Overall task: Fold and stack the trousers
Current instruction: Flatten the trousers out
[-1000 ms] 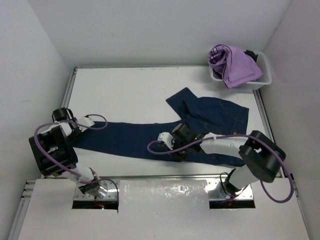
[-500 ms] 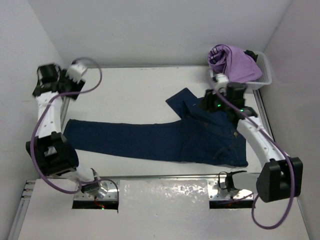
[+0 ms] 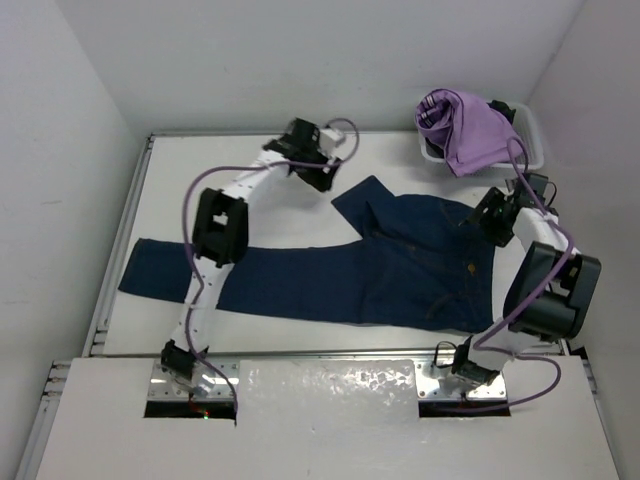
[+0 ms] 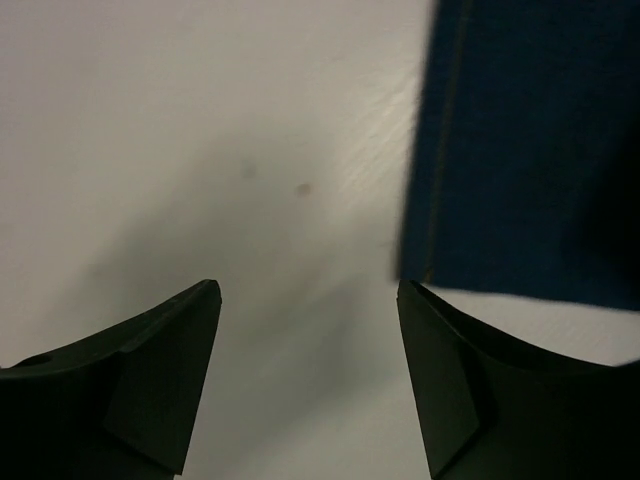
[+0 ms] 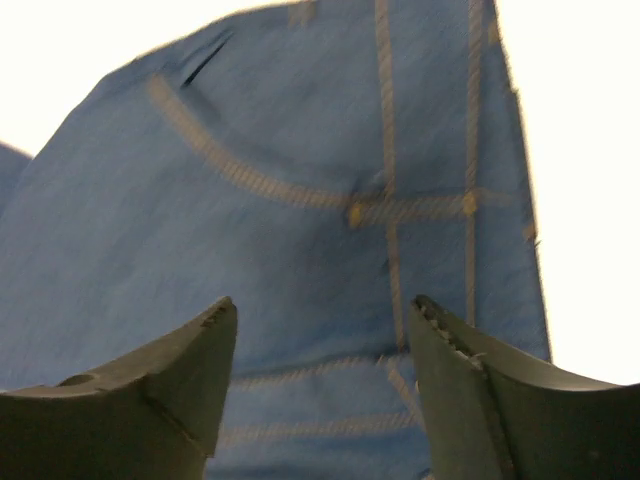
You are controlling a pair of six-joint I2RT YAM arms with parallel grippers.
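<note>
right wrist — trousers (image 5: 300,200) seam stitching | left wrist — cloth edge, table (image 4: 200,150)

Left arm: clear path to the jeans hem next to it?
Likely yes. The left pincer is open beside the jeans hem, only bare table between, nothing on the cloth there. The right pincer is over the waist end, out of the way.

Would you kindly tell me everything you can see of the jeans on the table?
The trousers are dark navy denim with tan stitching, lying flat on the white table. One leg stretches left; the other is bent up towards the far side. The waist lies at the right. The open left hand hovers by the bent leg's hem, the open right hand over the waist; neither grips it.
</note>
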